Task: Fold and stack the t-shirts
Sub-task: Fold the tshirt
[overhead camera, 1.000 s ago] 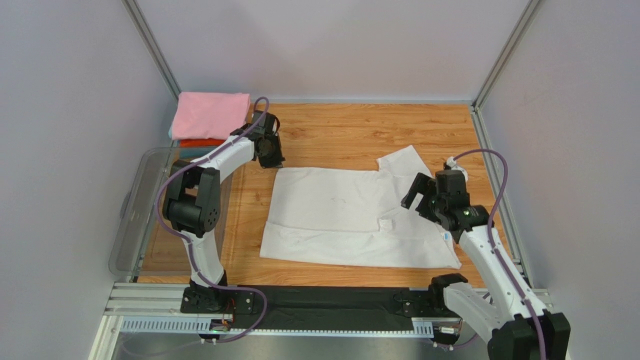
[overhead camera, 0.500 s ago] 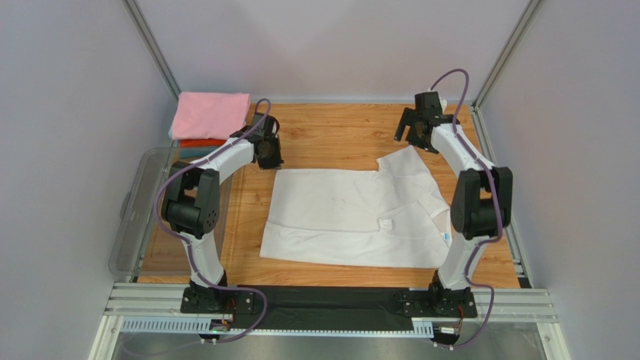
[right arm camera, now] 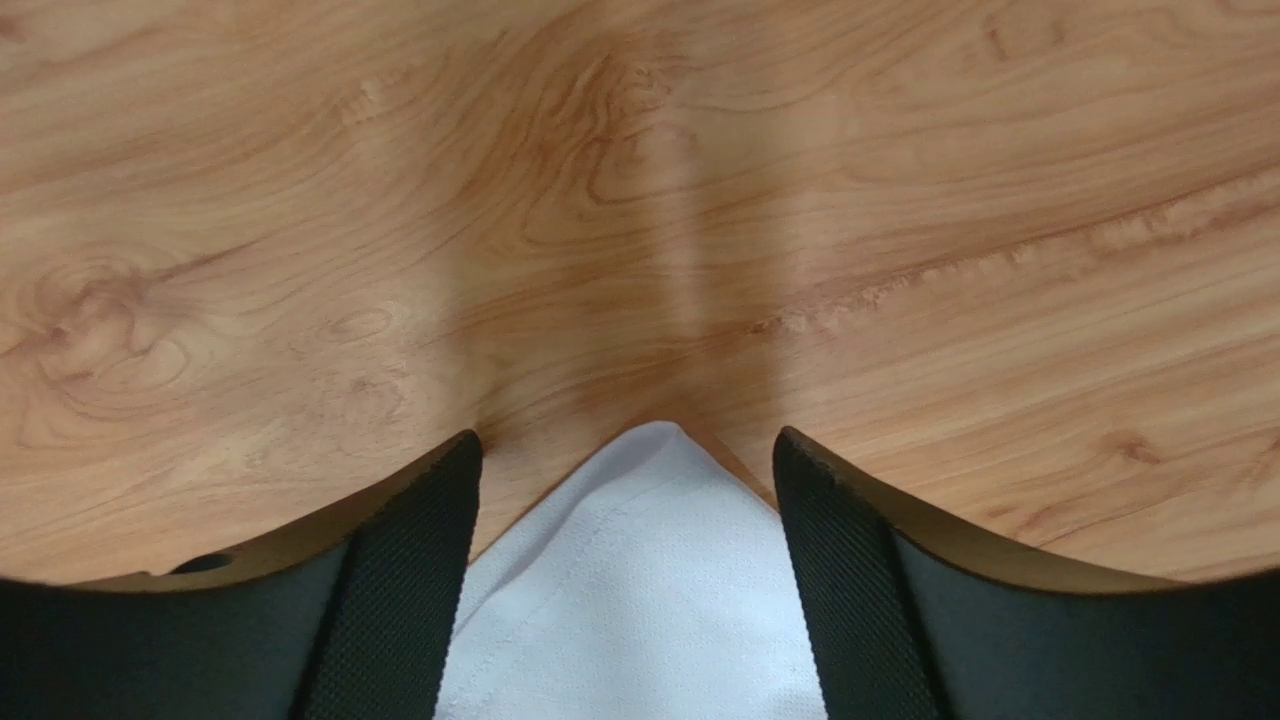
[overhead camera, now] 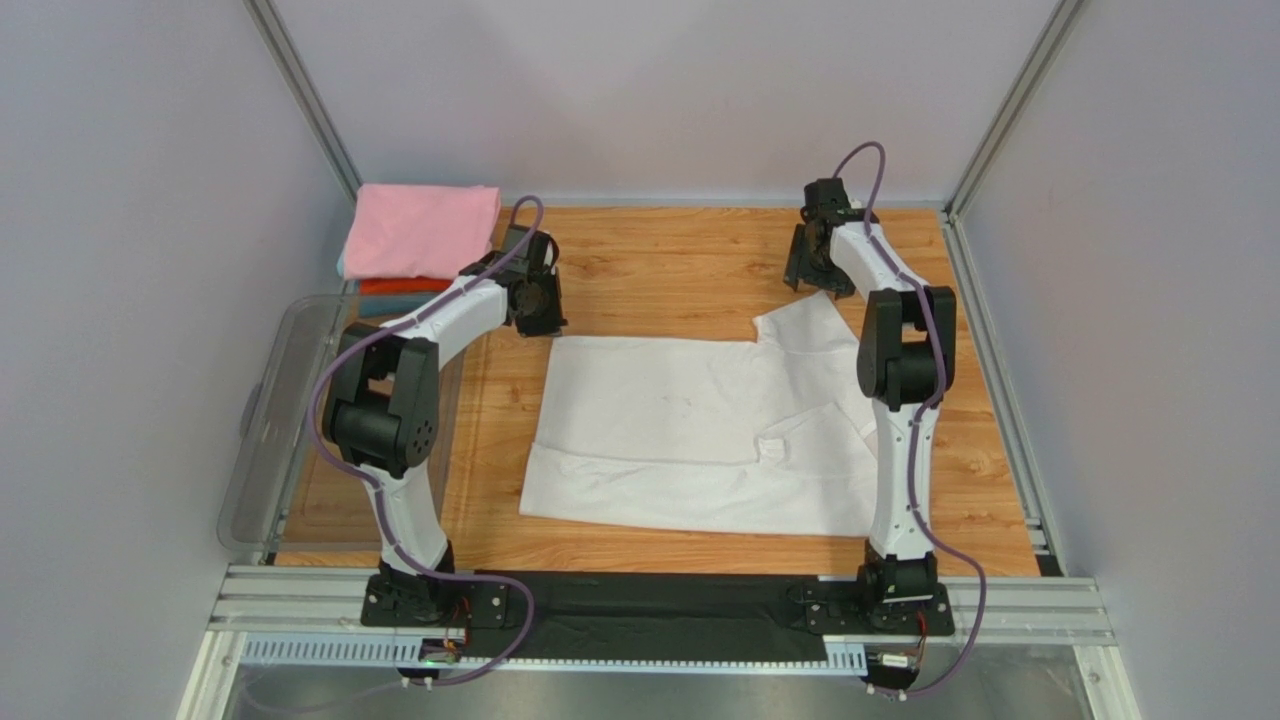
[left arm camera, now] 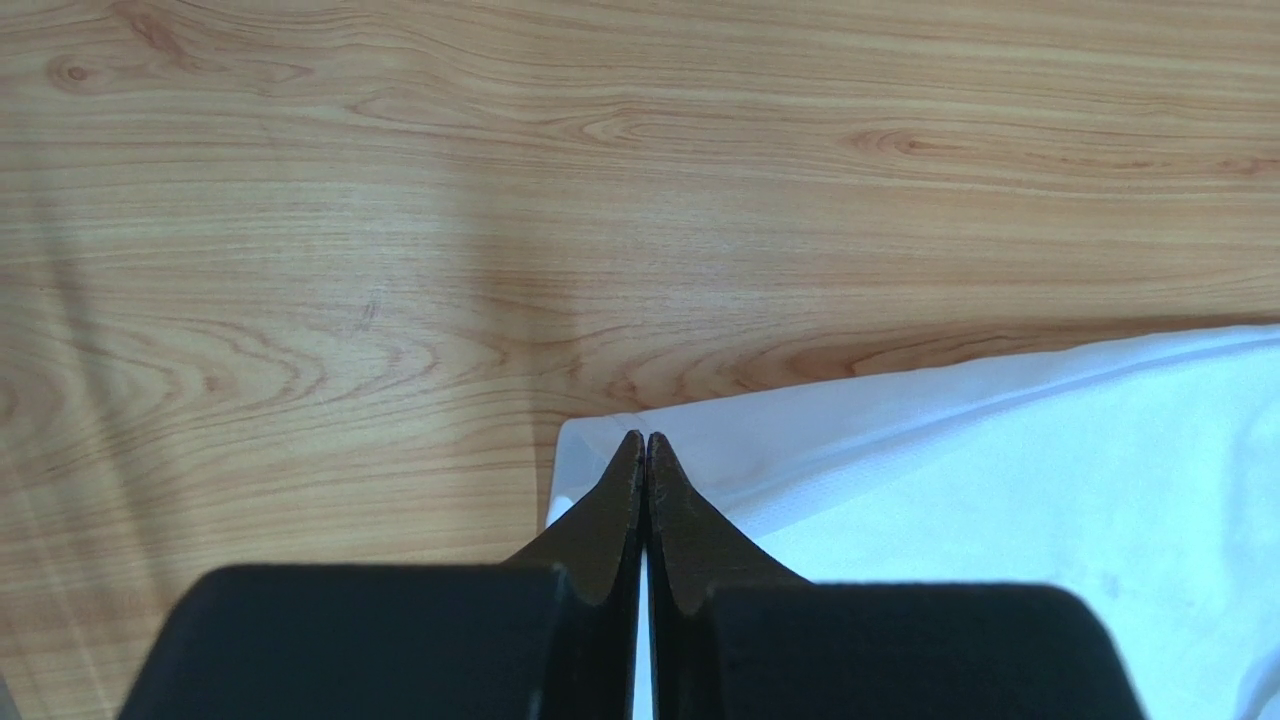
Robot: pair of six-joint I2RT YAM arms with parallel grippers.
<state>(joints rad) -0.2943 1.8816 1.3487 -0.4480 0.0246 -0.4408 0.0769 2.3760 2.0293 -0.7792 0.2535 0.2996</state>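
A white t-shirt [overhead camera: 706, 428] lies spread flat on the wooden table, one sleeve [overhead camera: 812, 323] pointing to the back right. My left gripper [overhead camera: 538, 318] is shut on the shirt's back-left corner [left arm camera: 601, 450]; white cloth shows between its fingers [left arm camera: 684, 525]. My right gripper [overhead camera: 812, 278] is open, its jaws either side of the sleeve tip [right arm camera: 646, 600] without touching it. Folded t-shirts are stacked at the back left: pink [overhead camera: 421, 228] on top, orange-red [overhead camera: 403, 285] and teal [overhead camera: 383, 305] edges below.
A clear plastic bin [overhead camera: 278, 405] stands along the table's left edge. Grey walls and metal corner posts [overhead camera: 992, 128] close in the table on three sides. Bare wood [overhead camera: 676, 263] lies between the two grippers at the back.
My right arm swung from the shirt's front-right side to the back and came down at the sleeve tip, its jaws narrowing. The left gripper stayed put, shut.
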